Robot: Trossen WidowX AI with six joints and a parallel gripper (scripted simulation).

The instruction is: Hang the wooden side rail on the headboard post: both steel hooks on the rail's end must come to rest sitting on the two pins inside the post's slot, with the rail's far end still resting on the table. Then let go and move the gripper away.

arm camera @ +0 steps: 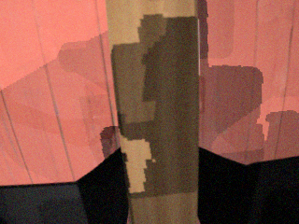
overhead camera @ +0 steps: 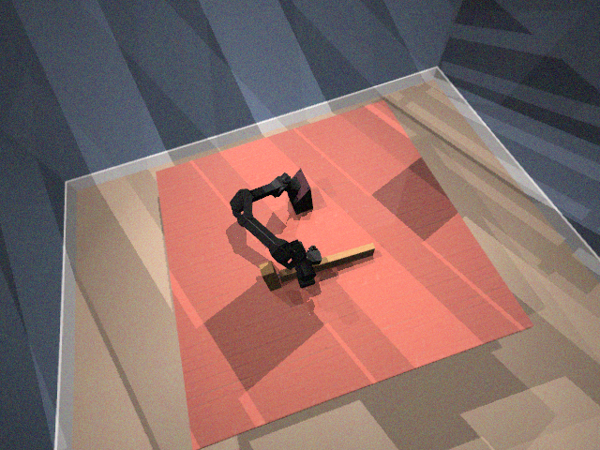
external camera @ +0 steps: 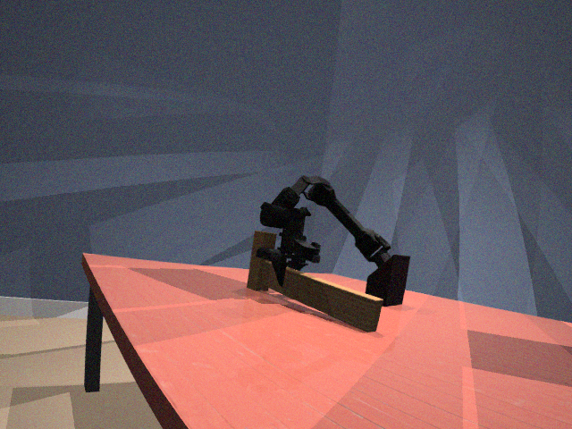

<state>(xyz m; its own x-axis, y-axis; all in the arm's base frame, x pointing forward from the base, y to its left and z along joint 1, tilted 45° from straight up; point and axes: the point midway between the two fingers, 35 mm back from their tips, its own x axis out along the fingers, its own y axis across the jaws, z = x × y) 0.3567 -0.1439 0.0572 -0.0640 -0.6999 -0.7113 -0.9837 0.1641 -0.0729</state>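
The wooden side rail (overhead camera: 351, 255) (external camera: 332, 298) (arm camera: 173, 93) is a long beam on edge, its far end at the tabletop. Its other end is at the headboard post (overhead camera: 269, 277) (external camera: 264, 242), a short upright wooden block, and looks slightly raised above its shadow. A very narrow gap or none shows between them. My gripper (overhead camera: 307, 269) (external camera: 287, 272) (arm camera: 152, 147) is shut on the rail near the post end, pointing down, one finger on each side. The steel hooks, the slot and the pins are hidden or too small to make out, so I cannot tell whether the hooks sit on the pins.
The red tabletop (overhead camera: 412, 309) (external camera: 258, 350) carries everything. The dark arm base (overhead camera: 301, 193) (external camera: 397, 282) stands behind the rail as seen in the top view, and the arm arches from it toward the post. Dark shadow patches lie across the tabletop.
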